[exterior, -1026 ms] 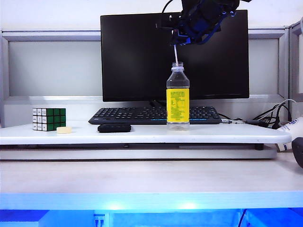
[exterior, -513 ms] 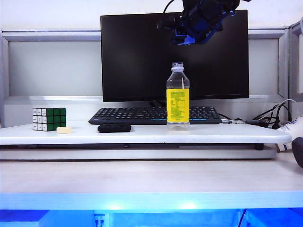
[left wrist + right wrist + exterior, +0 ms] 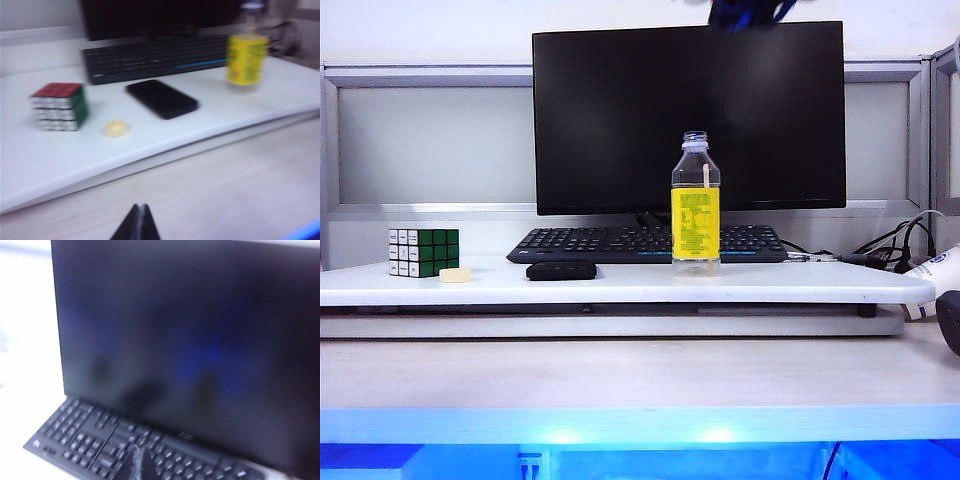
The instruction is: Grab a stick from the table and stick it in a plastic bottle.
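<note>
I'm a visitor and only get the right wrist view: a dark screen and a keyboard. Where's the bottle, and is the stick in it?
Observer: The bottle stands on the white shelf before the keyboard. The stick is inside it.
Operator: Where's the right tool?
Observer: The right tool is shut and empty. Its arm barely shows at the exterior view's top edge, above the monitor.
Operator: And the other one?
Observer: The left tool is shut, low over the table, facing a puzzle cube and phone.
</note>
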`<act>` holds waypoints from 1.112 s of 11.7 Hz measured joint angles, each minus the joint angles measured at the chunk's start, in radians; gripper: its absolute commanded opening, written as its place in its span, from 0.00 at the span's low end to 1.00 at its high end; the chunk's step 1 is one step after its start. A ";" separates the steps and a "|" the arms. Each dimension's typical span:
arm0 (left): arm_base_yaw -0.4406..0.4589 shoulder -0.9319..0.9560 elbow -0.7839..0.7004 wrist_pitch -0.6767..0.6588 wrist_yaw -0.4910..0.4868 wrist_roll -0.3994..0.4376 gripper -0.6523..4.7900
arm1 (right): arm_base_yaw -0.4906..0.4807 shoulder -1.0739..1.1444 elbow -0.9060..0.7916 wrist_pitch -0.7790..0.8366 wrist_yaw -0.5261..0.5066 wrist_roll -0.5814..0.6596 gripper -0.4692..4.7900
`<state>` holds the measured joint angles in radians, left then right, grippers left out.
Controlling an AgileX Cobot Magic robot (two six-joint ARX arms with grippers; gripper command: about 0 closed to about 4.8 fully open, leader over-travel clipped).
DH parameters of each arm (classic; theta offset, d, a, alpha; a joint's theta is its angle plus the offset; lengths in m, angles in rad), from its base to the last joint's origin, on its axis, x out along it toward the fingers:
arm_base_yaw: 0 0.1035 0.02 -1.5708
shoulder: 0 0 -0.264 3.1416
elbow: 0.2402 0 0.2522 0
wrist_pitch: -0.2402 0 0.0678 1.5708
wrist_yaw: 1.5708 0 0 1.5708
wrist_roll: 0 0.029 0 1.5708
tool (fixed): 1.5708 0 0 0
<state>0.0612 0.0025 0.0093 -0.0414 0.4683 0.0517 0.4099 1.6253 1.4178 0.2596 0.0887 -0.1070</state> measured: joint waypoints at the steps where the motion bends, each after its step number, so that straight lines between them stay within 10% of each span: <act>1: 0.000 0.000 0.000 0.000 -0.023 0.000 0.11 | -0.006 -0.023 0.000 -0.019 0.000 0.000 0.08; 13: 0.004 0.000 0.001 -0.113 -0.357 0.000 0.11 | -0.229 -0.483 -0.592 -0.046 0.008 0.080 0.08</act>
<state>0.0650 0.0025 0.0101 -0.1547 0.1112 0.0517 0.1814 1.1423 0.8261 0.2134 0.0967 -0.0265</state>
